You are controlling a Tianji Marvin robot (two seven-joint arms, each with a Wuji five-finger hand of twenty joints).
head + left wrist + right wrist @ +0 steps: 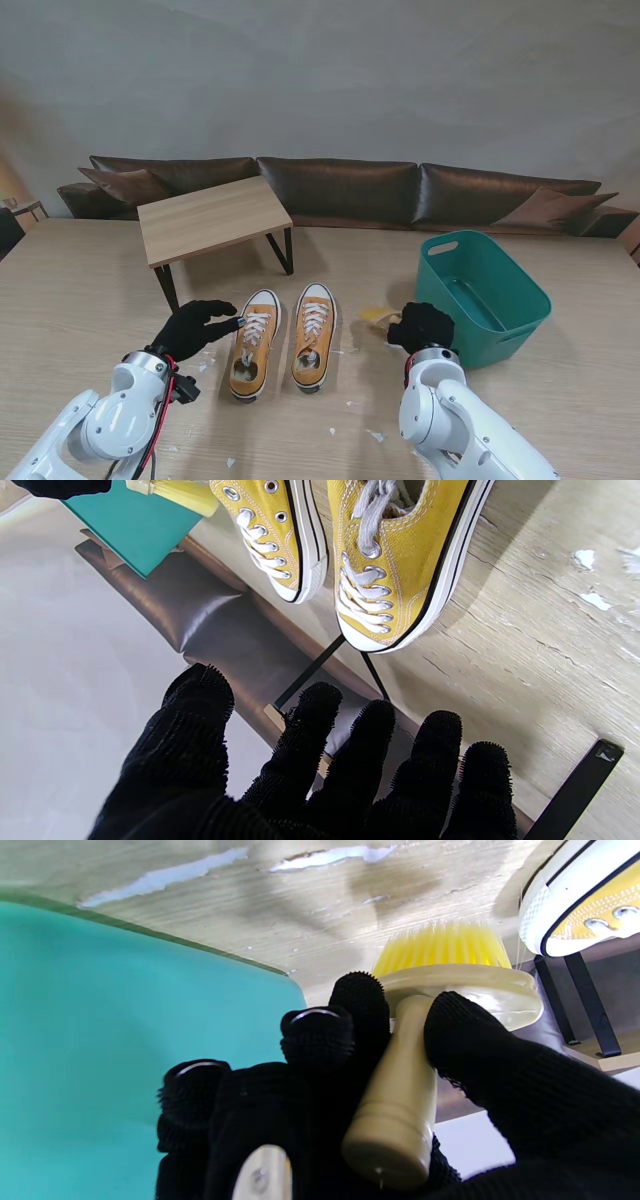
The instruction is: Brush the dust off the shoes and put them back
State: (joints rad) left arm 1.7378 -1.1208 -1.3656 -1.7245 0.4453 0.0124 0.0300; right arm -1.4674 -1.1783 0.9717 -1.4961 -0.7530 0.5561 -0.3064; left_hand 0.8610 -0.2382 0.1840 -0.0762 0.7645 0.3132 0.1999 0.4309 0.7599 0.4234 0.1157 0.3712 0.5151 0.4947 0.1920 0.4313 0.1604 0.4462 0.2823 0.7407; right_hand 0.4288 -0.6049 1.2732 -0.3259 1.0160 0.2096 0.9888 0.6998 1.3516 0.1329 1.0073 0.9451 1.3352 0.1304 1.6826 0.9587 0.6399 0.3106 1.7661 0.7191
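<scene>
You have the two yellow shoes standing side by side at the lower centre of the stand view, toes pointing away from you: the left shoe [254, 343] and the right shoe [313, 334], both flat on the worktop [80, 300]. Your left hand [196, 328] sits just beside the left shoe with its fingers [320, 740] spread wide and holding nothing. Your right hand [421, 326] is closed around the handle of the brush [430, 1005], whose yellow bristles point at the worktop, near the toe of the right shoe. The teal bin [484, 295] stands just right of that hand. White flecks [374, 435] lie scattered on the wood near the shoes.
</scene>
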